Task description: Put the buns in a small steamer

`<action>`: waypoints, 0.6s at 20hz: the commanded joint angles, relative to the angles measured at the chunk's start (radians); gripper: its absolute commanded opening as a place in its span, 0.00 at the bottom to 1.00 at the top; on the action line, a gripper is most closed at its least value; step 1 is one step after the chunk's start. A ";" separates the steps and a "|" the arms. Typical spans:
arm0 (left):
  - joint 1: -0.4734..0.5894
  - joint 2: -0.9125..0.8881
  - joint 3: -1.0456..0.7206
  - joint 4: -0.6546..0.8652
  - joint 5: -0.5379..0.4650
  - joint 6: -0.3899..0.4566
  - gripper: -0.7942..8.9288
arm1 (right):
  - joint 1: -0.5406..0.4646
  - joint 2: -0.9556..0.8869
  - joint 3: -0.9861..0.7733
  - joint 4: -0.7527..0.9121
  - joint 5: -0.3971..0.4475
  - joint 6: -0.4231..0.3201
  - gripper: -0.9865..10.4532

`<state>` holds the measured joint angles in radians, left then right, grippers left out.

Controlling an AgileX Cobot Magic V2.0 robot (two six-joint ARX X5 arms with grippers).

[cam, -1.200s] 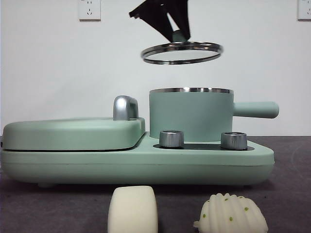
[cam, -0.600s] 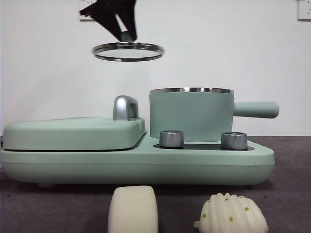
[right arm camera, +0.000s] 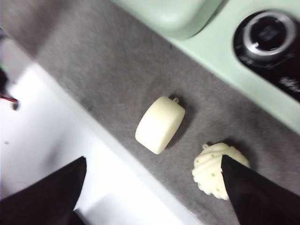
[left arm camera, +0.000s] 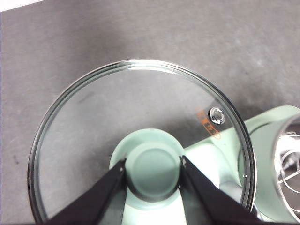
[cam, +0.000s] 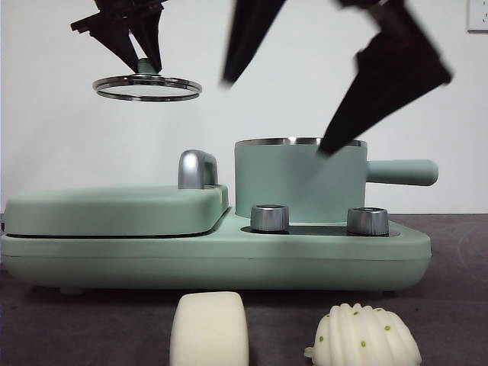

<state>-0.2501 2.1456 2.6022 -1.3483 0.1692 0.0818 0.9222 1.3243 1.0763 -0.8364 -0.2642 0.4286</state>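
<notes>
We note the mint-green cooker base [cam: 213, 259] on the grey counter [cam: 457, 305], its flat grill plate [cam: 114, 210] closed on one side. On the other side stands the small steamer [cam: 297, 183], a round pot with a steel rim and side handle, open at the top; the left wrist view catches what looks like a wire rack inside, though only an edge shows.

The glass lid [cam: 147, 87] hangs in the air above the grill plate, well apart from the pot. The left hand [left arm camera: 153, 166] holds it with jaws clamped on the green knob [left arm camera: 153, 168].

The right hand [cam: 293, 91] hangs wide open in front of the pot, holding nothing; its wrist view looks down on both buns.

Both buns lie on the counter in front of the cooker: the smooth cream bun [cam: 209, 329] and, just beside it, the ridged white bun [cam: 364, 335] with green dots.

Risks, as we judge them: the soft buns could be squashed or slip from hard jaws; a bun could catch on the steel rim; the lid, held only by its knob, could tilt or drop.
</notes>
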 commanded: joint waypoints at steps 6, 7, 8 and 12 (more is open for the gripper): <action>0.028 -0.010 0.045 0.026 0.003 -0.019 0.17 | 0.128 0.261 0.039 0.112 0.056 0.043 0.49; 0.028 -0.010 0.045 0.026 0.003 -0.019 0.17 | 0.133 0.282 0.038 0.117 0.077 0.043 0.49; 0.028 -0.010 0.045 0.026 0.003 -0.019 0.17 | 0.139 0.303 0.039 0.119 0.101 0.050 0.49; 0.028 -0.010 0.045 0.026 0.004 -0.020 0.17 | 0.143 0.353 0.038 0.129 0.111 0.061 0.43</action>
<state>-0.2192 2.1456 2.6022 -1.3422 0.1696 0.0738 1.0500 1.6581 1.0935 -0.7135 -0.1543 0.4786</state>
